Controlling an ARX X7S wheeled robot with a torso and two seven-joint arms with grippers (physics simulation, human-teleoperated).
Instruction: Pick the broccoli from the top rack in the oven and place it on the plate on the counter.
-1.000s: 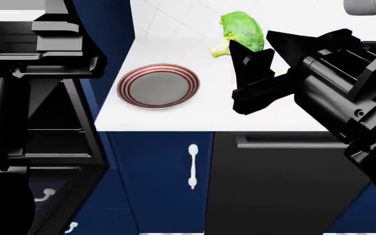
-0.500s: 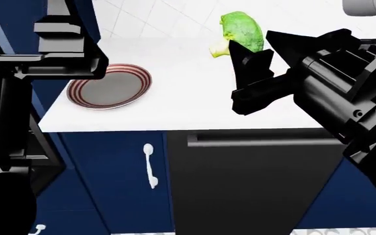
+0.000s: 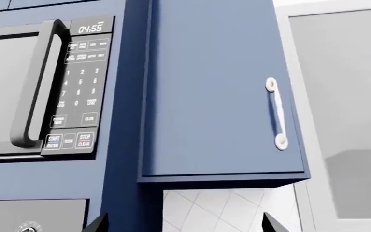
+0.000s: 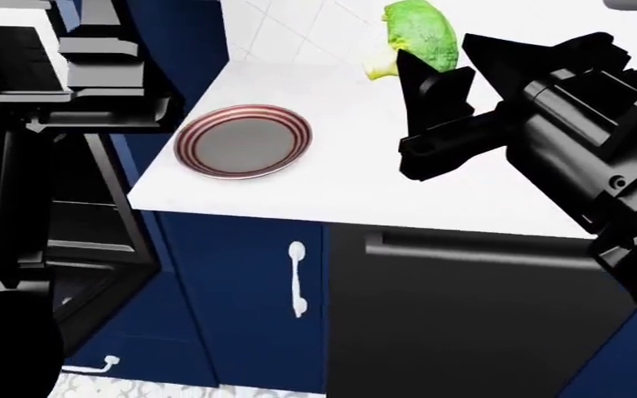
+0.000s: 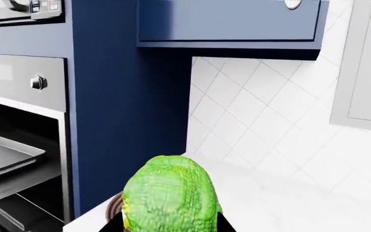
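My right gripper (image 4: 438, 56) is shut on the broccoli (image 4: 420, 35), a bright green floret with a pale stem, and holds it above the white counter (image 4: 352, 186), to the right of the plate (image 4: 243, 139). In the right wrist view the broccoli (image 5: 169, 193) fills the space between the jaws, with a sliver of the plate (image 5: 113, 205) behind it. The plate, with its red and white ringed rim, is empty. The oven (image 5: 24, 145) stands open at the left with a silver tray (image 5: 5, 154) inside. My left gripper (image 3: 182, 227) is open and empty, raised in front of the wall cabinets.
A microwave (image 3: 37, 92) and a blue wall cabinet (image 3: 218, 87) face the left wrist camera. Navy base cabinets (image 4: 252, 290) and a black appliance front (image 4: 474, 315) sit under the counter. A white tiled wall (image 5: 256, 121) backs the counter. My left arm (image 4: 97, 83) blocks the head view's left.
The head view swung right, then back left, so the plate shifted across it. The broccoli stays in my right gripper and sits slightly higher in view.
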